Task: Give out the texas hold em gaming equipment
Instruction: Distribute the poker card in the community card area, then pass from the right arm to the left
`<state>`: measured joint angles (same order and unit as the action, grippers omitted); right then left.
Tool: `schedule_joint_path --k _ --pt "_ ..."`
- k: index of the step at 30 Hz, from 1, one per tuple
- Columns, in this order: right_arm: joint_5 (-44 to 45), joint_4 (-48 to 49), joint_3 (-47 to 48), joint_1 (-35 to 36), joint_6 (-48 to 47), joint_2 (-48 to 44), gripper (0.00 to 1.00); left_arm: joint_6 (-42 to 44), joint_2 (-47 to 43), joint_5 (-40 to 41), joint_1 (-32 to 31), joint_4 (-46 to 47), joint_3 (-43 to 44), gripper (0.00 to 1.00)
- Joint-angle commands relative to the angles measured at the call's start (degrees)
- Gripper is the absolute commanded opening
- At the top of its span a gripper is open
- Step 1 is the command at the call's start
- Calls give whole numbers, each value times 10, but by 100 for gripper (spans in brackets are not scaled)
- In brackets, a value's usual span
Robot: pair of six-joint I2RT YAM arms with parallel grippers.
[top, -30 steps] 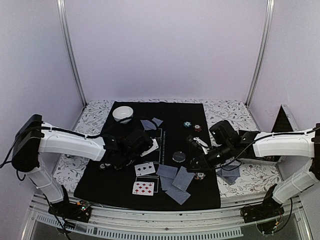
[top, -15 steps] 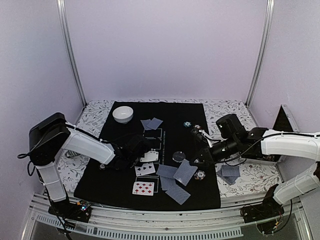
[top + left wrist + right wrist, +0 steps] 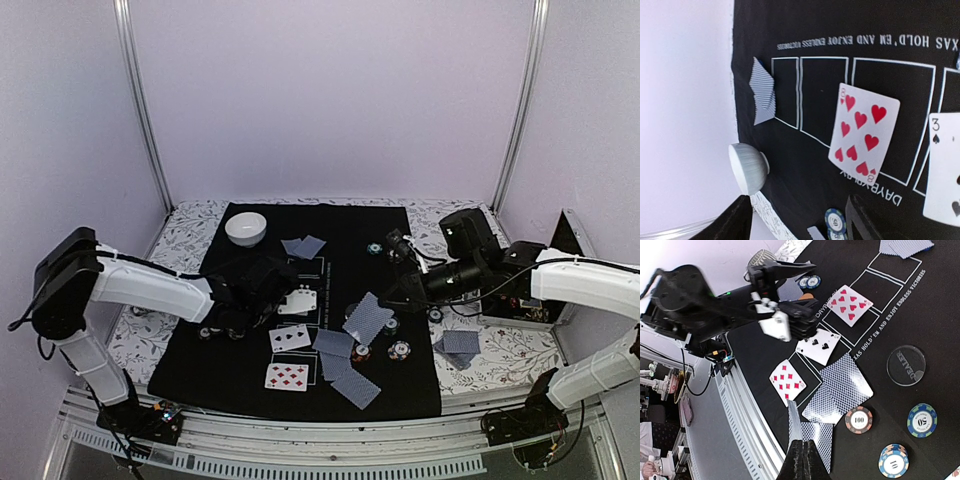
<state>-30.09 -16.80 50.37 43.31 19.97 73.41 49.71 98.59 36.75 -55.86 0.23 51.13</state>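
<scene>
Cropped at the right edge of the left wrist view: spade card. Cropped at the bottom: chip stack, number blurred, possibly fifty.

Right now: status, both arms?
Left jaws open, eight of hearts flat on the mat. Right jaws shut on face-down card, held clear. Chips crowd beneath it.

Your eight of hearts lies face up.
Grey-backed card tilts in the right hand, near the chips.
</scene>
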Motion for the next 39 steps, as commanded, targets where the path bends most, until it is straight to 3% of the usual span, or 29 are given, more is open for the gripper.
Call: schedule_joint_path --k 1,5,9,17,26,39 --pt "20 -5 30 -4 4 1 2 -35 -60 -2 -16 -55 5 66" --pt "44 -4 48 -4 8 6 2 -110 -117 -60 -38 -104 35 67" --pt "79 4 77 -6 15 17 2 -193 -181 -139 -64 -90 49 67" --pt "140 64 115 -6 42 39 2 -454 -264 -293 -74 -41 57 70" --pt "145 116 105 -6 73 43 2 -627 -302 -346 -59 8 31 75" --pt "175 139 105 -5 61 35 2 -690 -291 -413 -22 61 33 76"
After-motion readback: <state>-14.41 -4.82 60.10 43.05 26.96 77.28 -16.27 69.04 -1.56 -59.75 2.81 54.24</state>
